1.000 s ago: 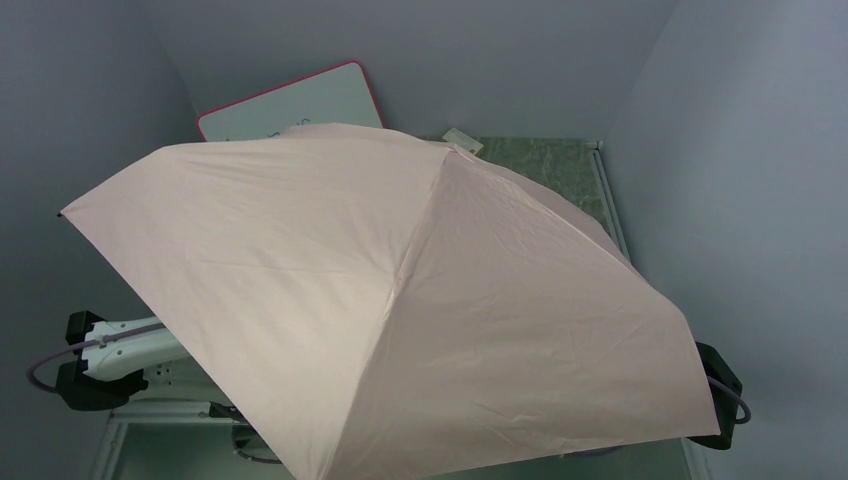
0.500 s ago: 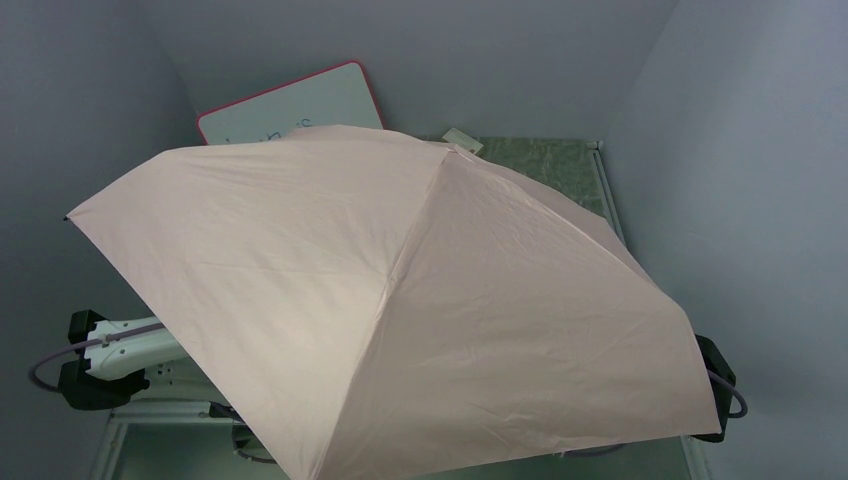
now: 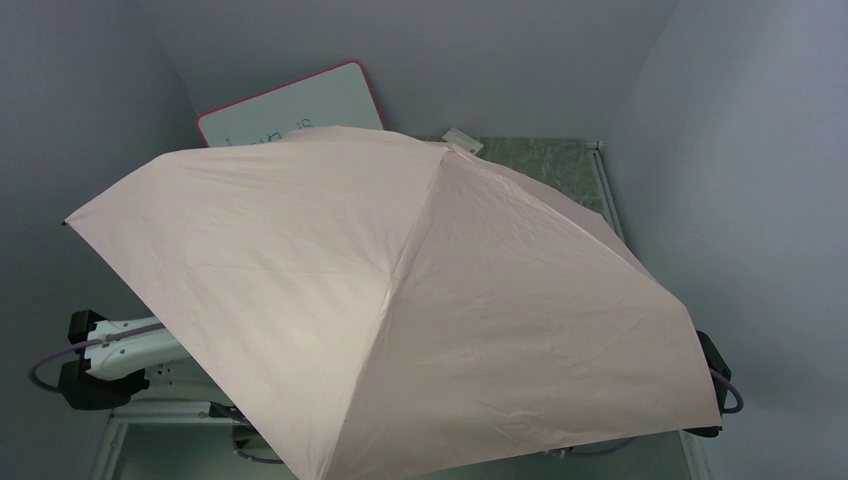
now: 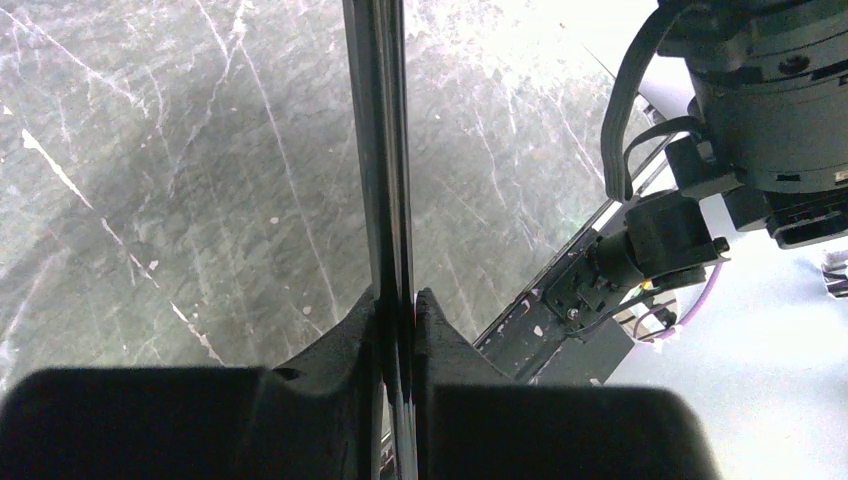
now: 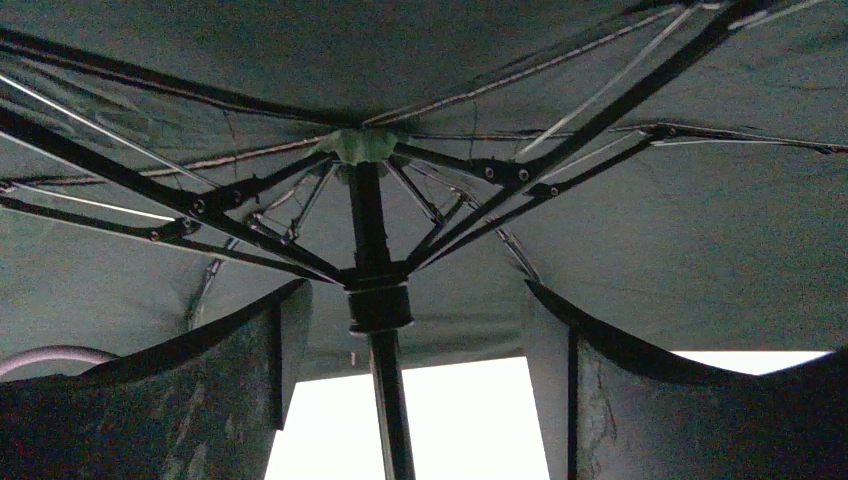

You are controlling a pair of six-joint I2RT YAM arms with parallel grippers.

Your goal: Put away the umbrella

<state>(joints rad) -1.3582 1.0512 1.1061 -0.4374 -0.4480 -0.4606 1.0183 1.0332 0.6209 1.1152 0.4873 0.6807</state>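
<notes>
The umbrella [image 3: 400,300] is open, and its pale pink canopy covers most of the top view and hides both grippers there. In the left wrist view my left gripper [image 4: 398,300] is shut on the black shaft [image 4: 385,150], which runs straight up between the fingers. In the right wrist view I look up under the dark inside of the canopy at the ribs [image 5: 560,150] and the runner [image 5: 378,300]. My right gripper [image 5: 415,330] is open, one finger on each side of the shaft [image 5: 390,400] just below the runner, touching nothing.
A pink-framed whiteboard [image 3: 290,105] leans on the back wall behind the canopy. The green marble table [image 3: 550,160] shows at the back right. My left arm's base [image 3: 120,350] sticks out at the lower left, and the right arm [image 4: 760,100] stands close beside the left gripper.
The canopy has tipped slightly: its left tip and back edge sank a little, so more of the whiteboard shows. My left arm has stayed still, but my right gripper has risen a little and turned slightly.
</notes>
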